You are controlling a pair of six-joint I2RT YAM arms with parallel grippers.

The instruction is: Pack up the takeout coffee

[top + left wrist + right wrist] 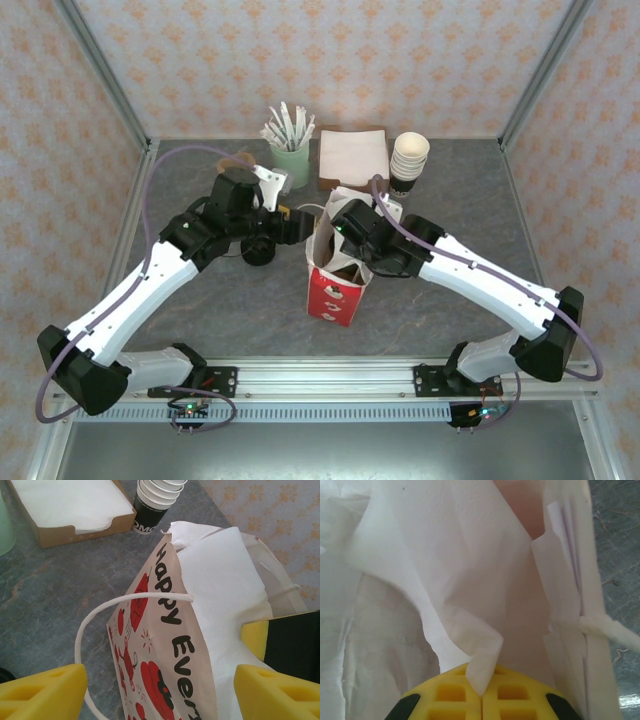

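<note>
Patterned wall panels (330, 60) and an aluminium frame (107, 75) mark a lab booth.

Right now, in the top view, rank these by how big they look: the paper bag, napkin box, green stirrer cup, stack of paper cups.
1. paper bag, though its height brings it nearer the camera.
2. napkin box.
3. green stirrer cup and stack of paper cups: too alike to rank.
</note>
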